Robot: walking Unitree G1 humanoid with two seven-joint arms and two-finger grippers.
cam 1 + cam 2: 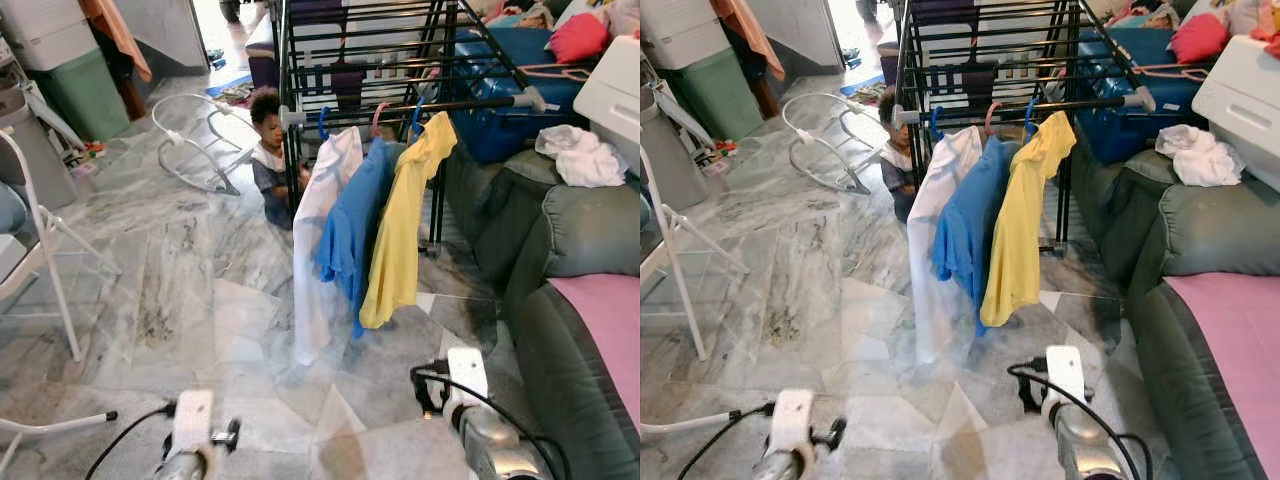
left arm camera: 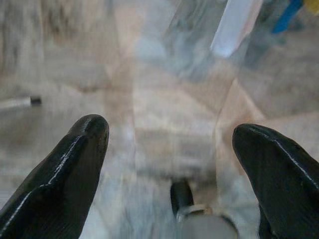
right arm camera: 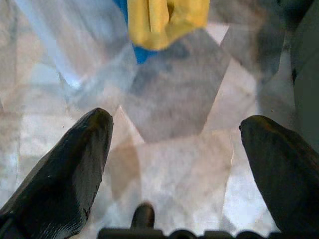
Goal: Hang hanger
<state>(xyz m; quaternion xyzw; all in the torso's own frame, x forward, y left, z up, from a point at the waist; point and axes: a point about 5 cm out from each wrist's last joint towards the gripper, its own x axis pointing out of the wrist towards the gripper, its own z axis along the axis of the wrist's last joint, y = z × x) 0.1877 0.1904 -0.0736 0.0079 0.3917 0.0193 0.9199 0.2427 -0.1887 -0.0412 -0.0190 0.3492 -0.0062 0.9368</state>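
Note:
Three garments hang on hangers from the black drying rack's rail (image 1: 470, 103): a white one (image 1: 320, 230) on a blue hanger (image 1: 323, 124), a blue shirt (image 1: 350, 230) on a pink hanger (image 1: 378, 117), and a yellow shirt (image 1: 402, 220) on a blue hanger (image 1: 416, 115). Both arms are held low over the marble floor, in front of the rack. My left gripper (image 2: 169, 149) is open with nothing between its fingers. My right gripper (image 3: 174, 149) is open and empty too, the hems of the yellow and blue shirts beyond it.
A child (image 1: 268, 150) sits on the floor just left of the rack. A dark green sofa (image 1: 570, 300) with a pink cloth lines the right side. A white chair frame (image 1: 50, 250) stands left, a white bouncer frame (image 1: 195, 140) behind. A blue bin (image 1: 500, 90) sits behind the rack.

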